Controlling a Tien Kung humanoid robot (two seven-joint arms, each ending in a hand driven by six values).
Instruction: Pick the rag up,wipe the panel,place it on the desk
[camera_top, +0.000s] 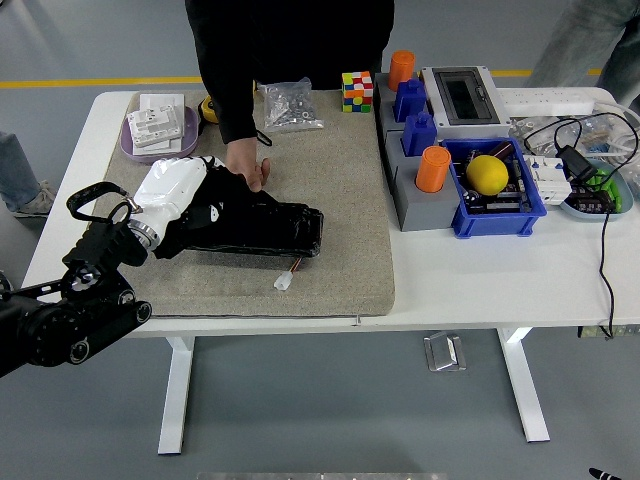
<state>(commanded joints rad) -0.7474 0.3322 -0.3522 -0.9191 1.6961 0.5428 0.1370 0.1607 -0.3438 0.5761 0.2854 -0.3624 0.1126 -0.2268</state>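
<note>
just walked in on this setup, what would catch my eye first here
Most striking is the robot's left hand, white-shelled on a black arm, lying over the left end of the black panel on the grey mat. A person's hand presses the panel's far edge. At right, a yellow ball sits in a blue bin.

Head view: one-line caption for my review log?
Left hand over the black panel's left end on the mat, a person's hand steadying its far edge.
</note>
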